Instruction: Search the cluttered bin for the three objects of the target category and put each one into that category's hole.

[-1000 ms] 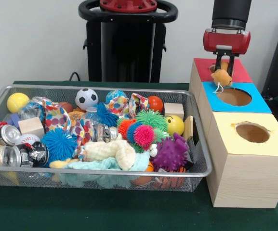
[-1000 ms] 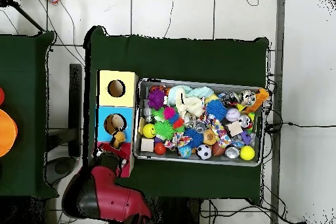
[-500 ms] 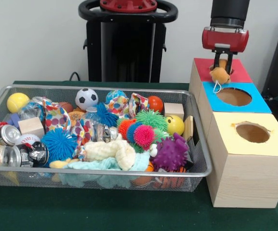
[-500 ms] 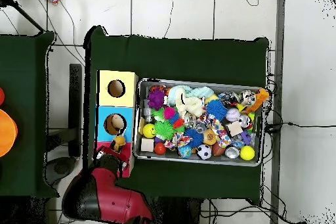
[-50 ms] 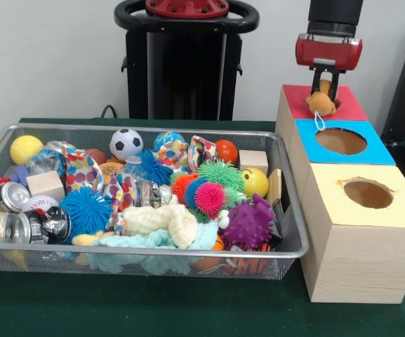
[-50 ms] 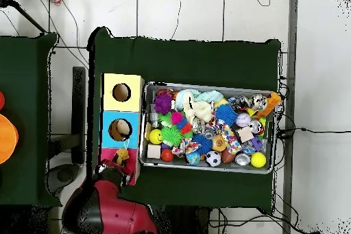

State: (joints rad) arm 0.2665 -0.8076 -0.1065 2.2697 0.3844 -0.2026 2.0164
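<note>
My gripper (image 5: 323, 98) hangs over the red-topped box (image 5: 346, 105) at the far right, shut on a small tan plush toy (image 5: 321, 103) whose white string dangles toward the blue-topped box (image 5: 370, 149). From above, the gripper (image 6: 120, 158) and the plush toy (image 6: 122, 155) lie over the red box (image 6: 131, 168), just past the blue box (image 6: 108, 130) and its round hole (image 6: 119, 129). The wire bin (image 5: 290, 210) holds several spiky balls, a soccer ball (image 5: 125, 143), cans and soft cloth toys.
A yellow-topped box (image 5: 399, 210) with a round hole (image 5: 368, 193) stands nearest in the front view. A wooden cube (image 5: 253, 161) and a yellow smiley ball (image 5: 255, 182) lie by the bin's right wall. Green cloth (image 5: 153, 309) covers the table.
The gripper, with the plush toy in it, has moved a little farther back over the red box.
</note>
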